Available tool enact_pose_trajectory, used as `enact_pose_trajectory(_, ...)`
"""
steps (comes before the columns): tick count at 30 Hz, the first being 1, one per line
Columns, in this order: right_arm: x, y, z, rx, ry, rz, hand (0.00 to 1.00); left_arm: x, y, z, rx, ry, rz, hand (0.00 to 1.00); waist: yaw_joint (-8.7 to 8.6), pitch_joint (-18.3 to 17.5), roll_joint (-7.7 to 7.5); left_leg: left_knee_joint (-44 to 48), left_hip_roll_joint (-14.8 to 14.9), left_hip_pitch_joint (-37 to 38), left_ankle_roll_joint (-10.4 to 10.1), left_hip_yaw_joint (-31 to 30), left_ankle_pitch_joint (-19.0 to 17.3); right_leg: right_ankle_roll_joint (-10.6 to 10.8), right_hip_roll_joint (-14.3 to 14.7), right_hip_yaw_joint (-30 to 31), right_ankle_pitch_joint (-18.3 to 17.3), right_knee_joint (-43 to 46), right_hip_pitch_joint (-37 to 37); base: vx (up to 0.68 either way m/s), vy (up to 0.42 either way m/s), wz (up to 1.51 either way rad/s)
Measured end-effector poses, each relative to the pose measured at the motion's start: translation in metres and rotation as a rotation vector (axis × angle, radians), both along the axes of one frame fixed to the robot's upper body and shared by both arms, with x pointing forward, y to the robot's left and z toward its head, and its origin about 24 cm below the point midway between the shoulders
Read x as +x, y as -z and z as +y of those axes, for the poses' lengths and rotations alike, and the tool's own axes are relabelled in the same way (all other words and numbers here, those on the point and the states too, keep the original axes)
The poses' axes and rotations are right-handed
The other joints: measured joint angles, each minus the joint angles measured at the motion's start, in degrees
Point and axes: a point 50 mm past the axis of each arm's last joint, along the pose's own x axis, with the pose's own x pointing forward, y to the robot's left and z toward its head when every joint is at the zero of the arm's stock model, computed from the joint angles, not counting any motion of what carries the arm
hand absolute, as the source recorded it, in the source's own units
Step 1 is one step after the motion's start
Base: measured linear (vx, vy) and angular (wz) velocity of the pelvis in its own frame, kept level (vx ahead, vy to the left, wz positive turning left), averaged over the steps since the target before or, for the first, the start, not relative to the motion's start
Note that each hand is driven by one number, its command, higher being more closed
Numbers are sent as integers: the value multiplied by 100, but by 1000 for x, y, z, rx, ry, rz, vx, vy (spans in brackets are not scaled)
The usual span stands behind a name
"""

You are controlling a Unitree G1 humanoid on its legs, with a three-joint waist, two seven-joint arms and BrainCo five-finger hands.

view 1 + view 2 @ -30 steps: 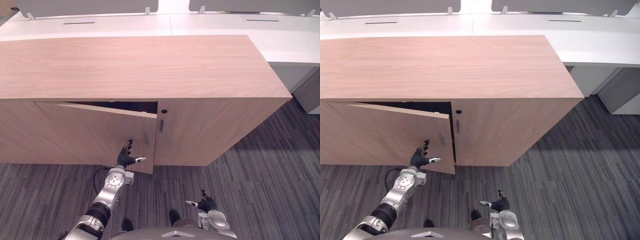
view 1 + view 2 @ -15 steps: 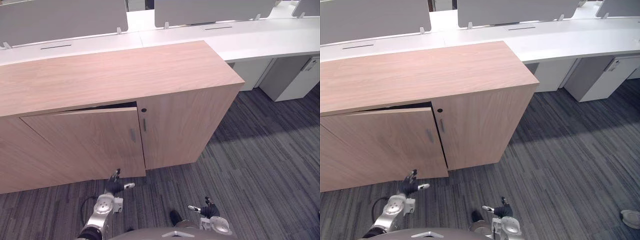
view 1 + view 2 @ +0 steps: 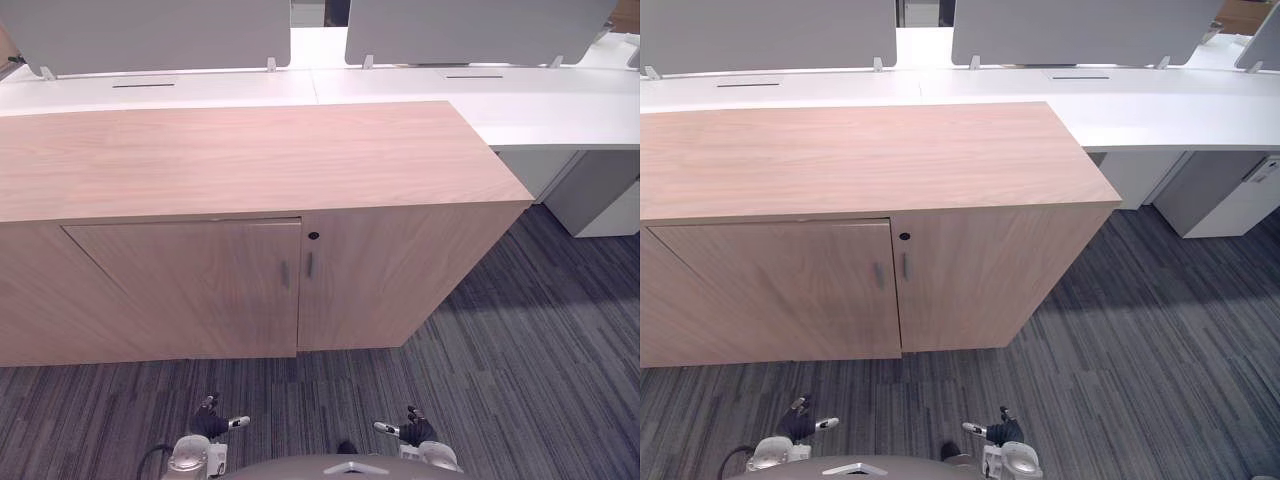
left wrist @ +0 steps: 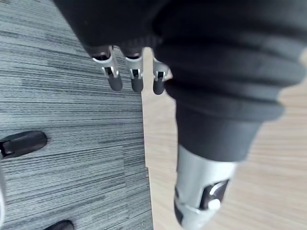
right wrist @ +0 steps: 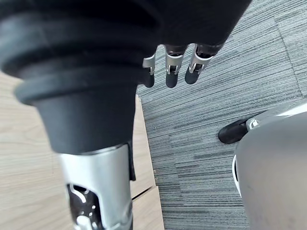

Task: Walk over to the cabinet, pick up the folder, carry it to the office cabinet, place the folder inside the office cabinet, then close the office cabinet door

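Left eye view: door of the office cabinet almost shut, far side of the nearer left hand, right hand farther right, both empty, fingers straight; folder likely inside.

The office cabinet is light brown wood with thin wavy lines in it. Its two doors are the same light brown. The little handles are grey, and the keyhole is a black dot. The carpet is dark grey with lots of thin lighter stripes. The desks are white and the screens are plain grey. My left hand has silver fingers with dark tips and a black ribbed cover. My right hand has the same colours.
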Motion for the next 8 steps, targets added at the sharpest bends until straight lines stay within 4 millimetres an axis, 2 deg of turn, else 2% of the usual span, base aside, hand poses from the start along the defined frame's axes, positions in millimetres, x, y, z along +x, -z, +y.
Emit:
enact_pose_trajectory(2,0,0,0,2,0,0,0,-9,4,0,-9,-18,35,0,15,-4,-15,-20,-47,35,25,-39,25,44,-57,-112,-109,79,-7,-82,-36,9)
enact_pose_trajectory(8,-1,1,0,11,-5,7,0,-12,5,1,-13,-43,44,0,96,-18,-73,-39,-83,31,-13,-192,65,82,-117,-269,-272,165,4,-71,-35,14)
